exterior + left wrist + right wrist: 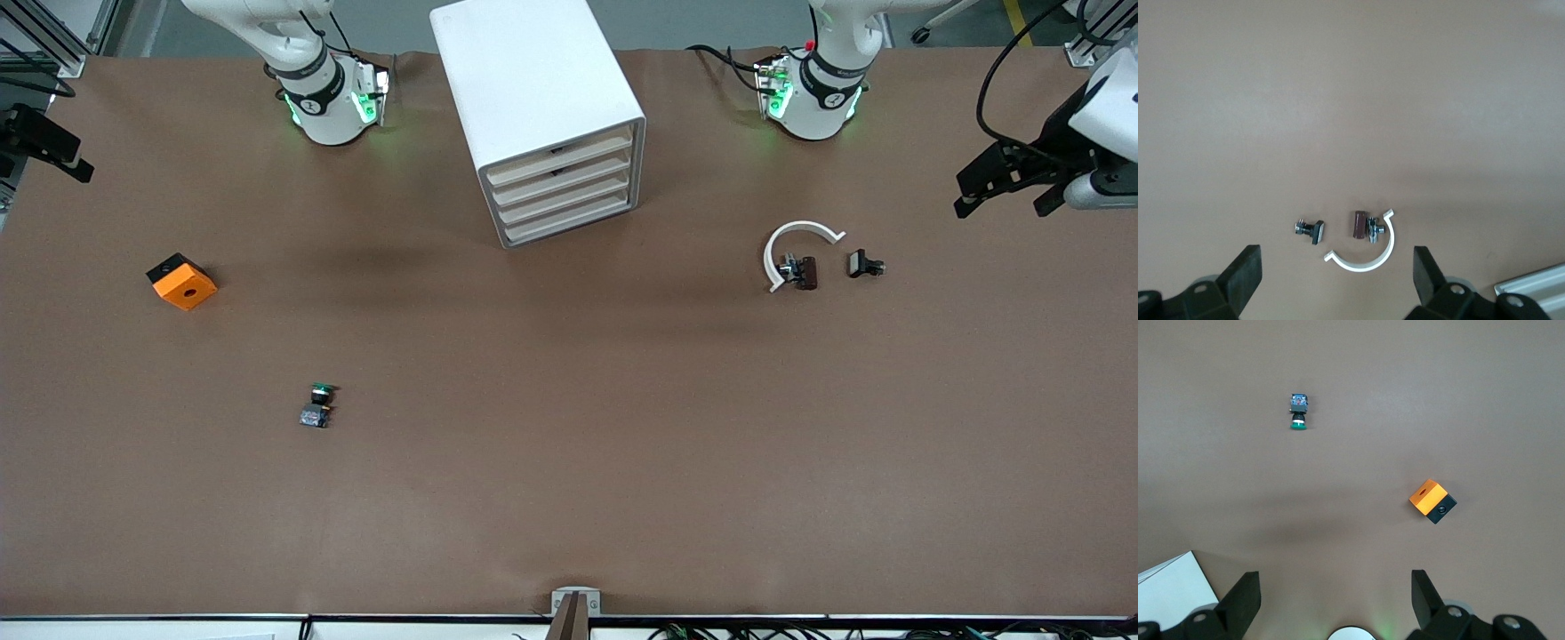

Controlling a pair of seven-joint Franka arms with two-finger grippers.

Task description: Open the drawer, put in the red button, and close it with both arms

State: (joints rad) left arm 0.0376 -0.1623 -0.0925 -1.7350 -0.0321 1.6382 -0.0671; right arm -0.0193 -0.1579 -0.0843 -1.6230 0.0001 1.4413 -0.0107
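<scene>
The white cabinet [533,89] stands between the two arm bases, all four cream drawer fronts flush; the drawer [558,153] is the uppermost. The red button [805,272] [1360,225], dark red cap on a metallic body, lies inside a white C-shaped clip [794,238] toward the left arm's end. My left gripper [1005,203] [1338,261] hangs high over that end of the table, open and holding nothing. My right gripper [1335,587] hangs high over the right arm's end, also open with nothing between its fingers.
A green-capped button [317,404] [1298,410] and an orange-and-black cube [181,282] [1431,500] lie toward the right arm's end. A small black part [864,264] [1310,230] sits beside the clip.
</scene>
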